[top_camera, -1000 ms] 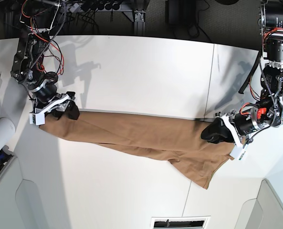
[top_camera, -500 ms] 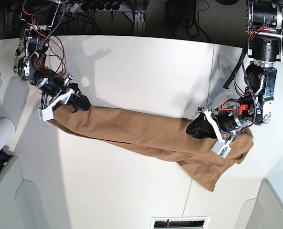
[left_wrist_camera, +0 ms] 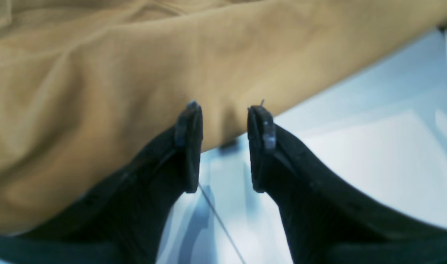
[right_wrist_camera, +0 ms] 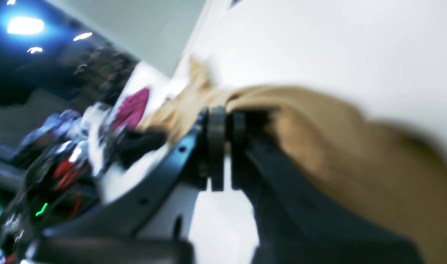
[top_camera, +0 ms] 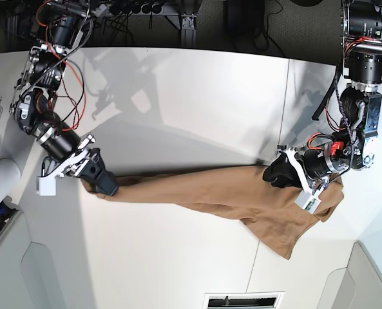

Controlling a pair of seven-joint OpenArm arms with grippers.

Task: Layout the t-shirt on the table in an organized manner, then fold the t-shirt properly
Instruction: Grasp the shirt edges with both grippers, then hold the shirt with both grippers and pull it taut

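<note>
The tan t-shirt (top_camera: 223,193) lies stretched into a long narrow band across the white table (top_camera: 191,96). My right gripper (top_camera: 107,185) is at the band's left end, shut on the cloth. The blurred right wrist view shows its jaws (right_wrist_camera: 221,113) pinched on a fold of t-shirt (right_wrist_camera: 319,121). My left gripper (top_camera: 272,175) hovers above the wider right end. In the left wrist view its jaws (left_wrist_camera: 225,110) stand apart at the edge of the t-shirt (left_wrist_camera: 135,55), with bare table showing between the fingers (left_wrist_camera: 188,124).
A white roll (top_camera: 0,183) and grey-white bins (top_camera: 23,270) sit at the left and front corners, with another bin (top_camera: 371,277) at the front right. Cables and a dark rack (top_camera: 145,9) line the far edge. A thin seam (top_camera: 284,109) crosses the table.
My right gripper has shut on the shirt's left end and pulled it toward the front edge, which drew the band tighter. My left gripper shifted slightly along the right end.
</note>
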